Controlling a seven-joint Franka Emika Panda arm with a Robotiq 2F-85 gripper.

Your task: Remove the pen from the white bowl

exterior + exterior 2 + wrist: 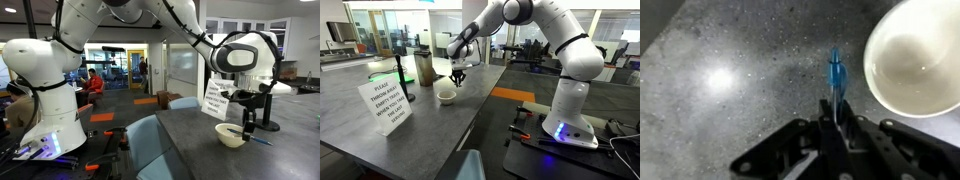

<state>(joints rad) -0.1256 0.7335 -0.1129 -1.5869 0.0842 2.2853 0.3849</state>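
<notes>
The white bowl (915,55) sits on the dark speckled table at the upper right of the wrist view, and its inside looks empty. My gripper (830,110) is shut on a thin blue pen (836,75), which is nearly level above bare table just beside the bowl's rim. In both exterior views the gripper (247,122) (459,78) hangs just above the table next to the bowl (231,136) (445,93). The pen is too small to make out in the second, but shows in the first.
A printed paper sign (388,103) (216,98) stands by the bowl. A black post with a round base (405,80) and a metal flask (423,68) stand behind it. The table edge (485,105) runs close to the bowl.
</notes>
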